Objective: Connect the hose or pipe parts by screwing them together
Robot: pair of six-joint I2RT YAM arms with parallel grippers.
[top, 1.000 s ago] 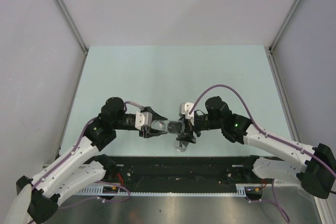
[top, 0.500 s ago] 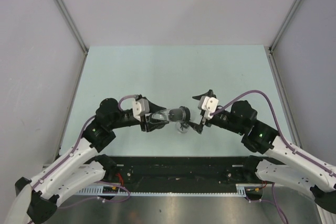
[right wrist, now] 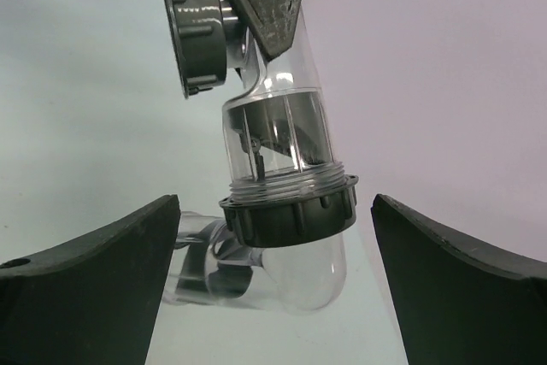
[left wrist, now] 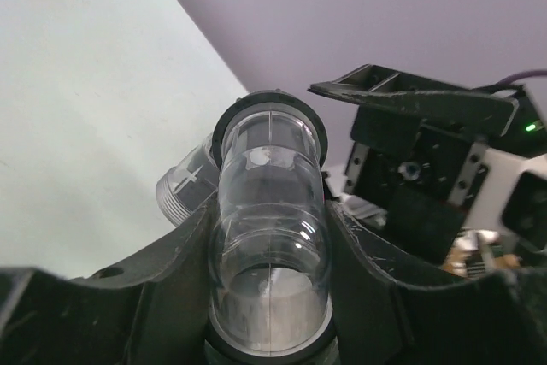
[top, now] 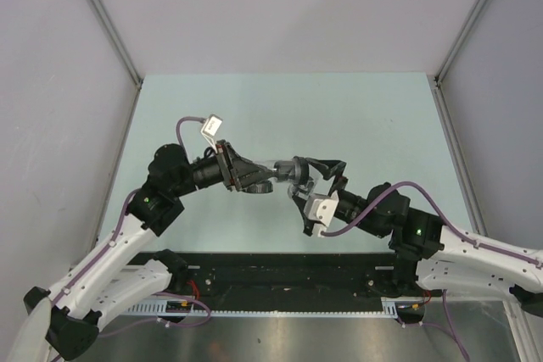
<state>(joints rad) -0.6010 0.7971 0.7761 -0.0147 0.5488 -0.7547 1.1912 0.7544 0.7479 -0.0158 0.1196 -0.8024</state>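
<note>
The pipe parts are clear plastic. My left gripper (top: 257, 179) is shut on a clear tube (left wrist: 269, 211) that has a dark ring (left wrist: 268, 102) at its far end and a threaded side branch (left wrist: 183, 191). In the right wrist view a dark ring nut (right wrist: 289, 213) sits on the tube's thread (right wrist: 282, 179), with a clear bend piece (right wrist: 299, 273) below it. My right gripper (right wrist: 275, 211) is open, its fingers (right wrist: 94, 279) standing on either side of the nut and apart from it. The top view shows the right gripper (top: 309, 184) around the dark nut (top: 297, 174), above the table.
The pale green table (top: 280, 116) has grey walls on the left, right and back. A black rail (top: 288, 273) runs along the near edge by the arm bases. Purple cables (top: 373, 197) loop off both wrists.
My right gripper opened and let go of the ring nut, then rolled so its camera faces the near side. The left arm lifted the tube farther from the bases and rolled its wrist.
</note>
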